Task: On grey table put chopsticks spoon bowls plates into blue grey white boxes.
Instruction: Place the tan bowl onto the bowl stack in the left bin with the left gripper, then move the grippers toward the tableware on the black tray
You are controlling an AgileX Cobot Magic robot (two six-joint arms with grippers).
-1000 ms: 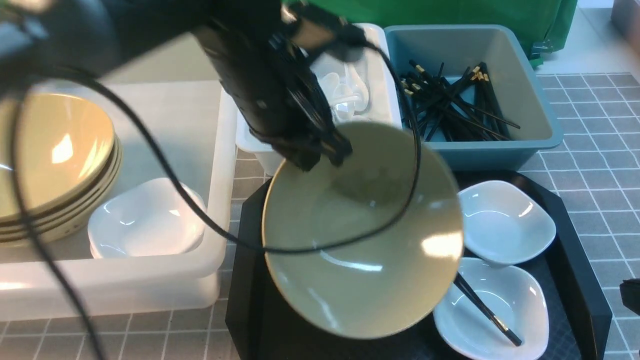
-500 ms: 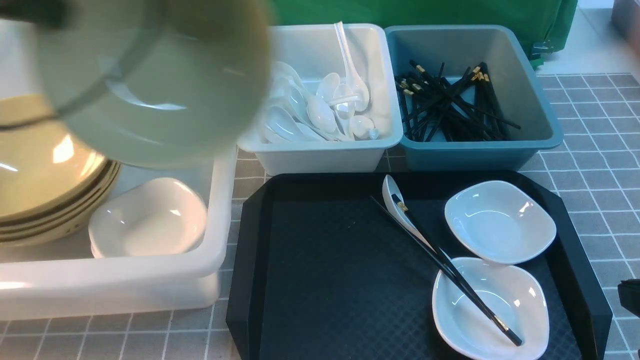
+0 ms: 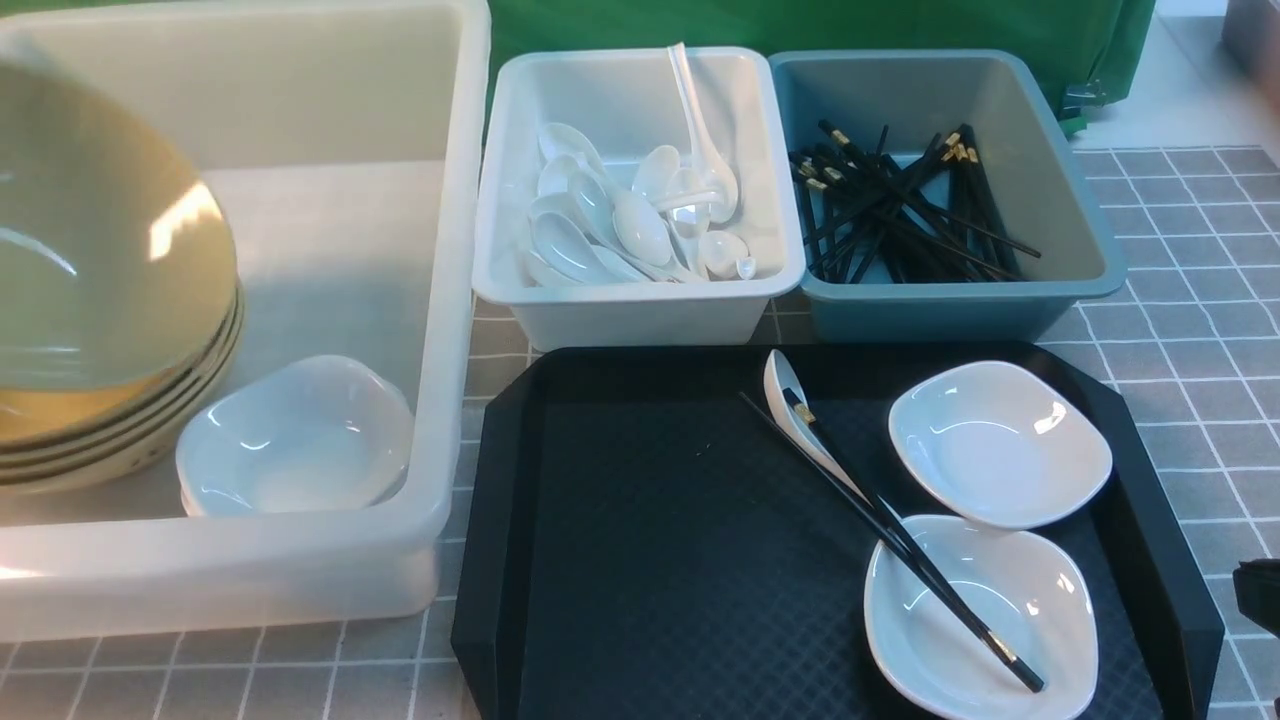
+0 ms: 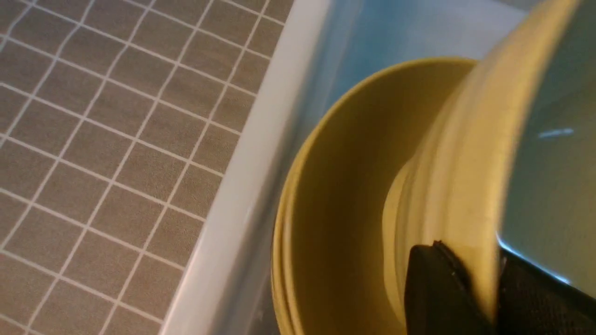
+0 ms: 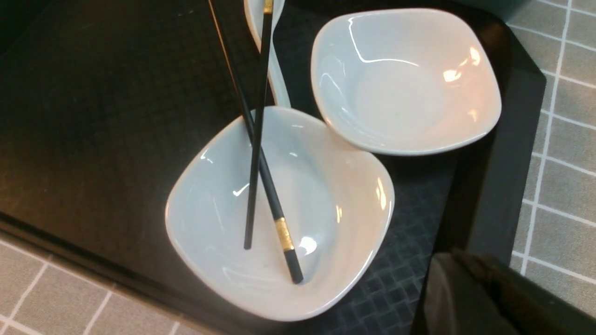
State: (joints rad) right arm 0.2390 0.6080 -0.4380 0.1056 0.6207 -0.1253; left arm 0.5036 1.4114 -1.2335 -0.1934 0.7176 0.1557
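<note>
Left wrist view, item one: bowl (image 4: 465,153), olive-tan, its rim standing between the jaws of the left gripper (image 4: 486,284). We cannot tell whether the pads press on it or have let go.
Location: inside the big box (image 3: 445,300), tipped over the stack (image 3: 130,430) of like bowls at the box's left end.
Facing: mouth up and towards us, far edge raised. Being round, it has no long axis, only that tilt.

Handling note, our judgement: level the bowl over the stack so the rims line up, lower it until it nests, then spread the jaws and lift straight off the rim. Released while tipped, it could slide against the box wall or onto the plates (image 3: 295,440) beside the stack.

Item two: right gripper (image 5: 470,298), closed, nothing seen in it, just beside the tray (image 3: 650,520) at its near right corner.

On the tray:
- chopsticks (image 3: 900,545), long axis far left to near right, gold bands at opposite ends, near tips in the nearer plate (image 3: 1040,640)
- spoon (image 3: 783,395) beneath them, scoop at the far end
- second plate (image 3: 1000,445)
</note>
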